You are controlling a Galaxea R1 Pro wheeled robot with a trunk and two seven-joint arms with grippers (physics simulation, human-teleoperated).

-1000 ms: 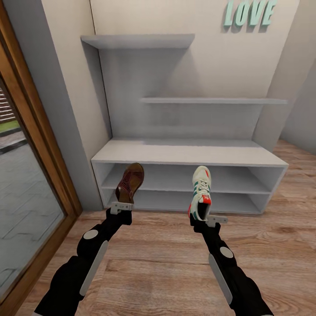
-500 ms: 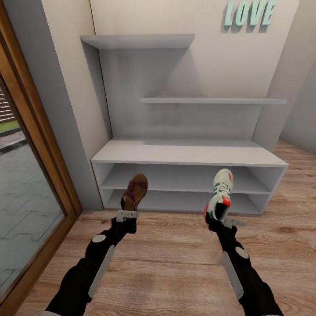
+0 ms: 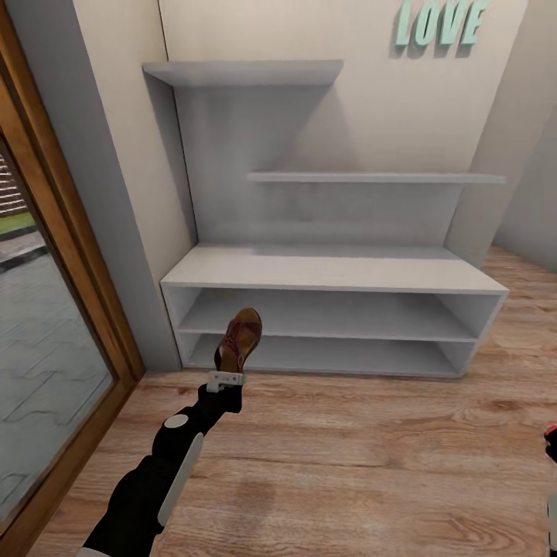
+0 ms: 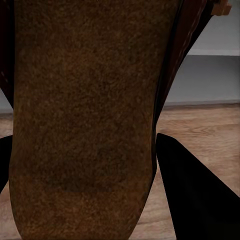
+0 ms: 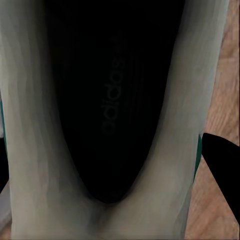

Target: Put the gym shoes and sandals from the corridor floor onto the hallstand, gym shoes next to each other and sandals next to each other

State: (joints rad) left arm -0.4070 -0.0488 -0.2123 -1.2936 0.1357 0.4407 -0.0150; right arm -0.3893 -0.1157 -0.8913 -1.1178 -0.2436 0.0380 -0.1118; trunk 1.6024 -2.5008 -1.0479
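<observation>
In the head view my left gripper is shut on the heel of a dark brown sandal. It holds the sandal toe-up in front of the lower left tiers of the pale-grey hallstand, above the corridor floor. The left wrist view has the sandal's brown sole between dark fingers. In the right wrist view, a white gym shoe with a dark inside sits between my right gripper's fingers. A red bit of that shoe shows at the head view's right edge.
A wood-framed glass door runs along the left. The hallstand's back panel carries two upper shelves under teal "LOVE" letters. Both open tiers hold nothing. Wood-plank floor stretches in front and to the right.
My right arm has swung right and down with the gym shoe, almost leaving the head view. The left arm with the sandal shifted slightly right, then held still.
</observation>
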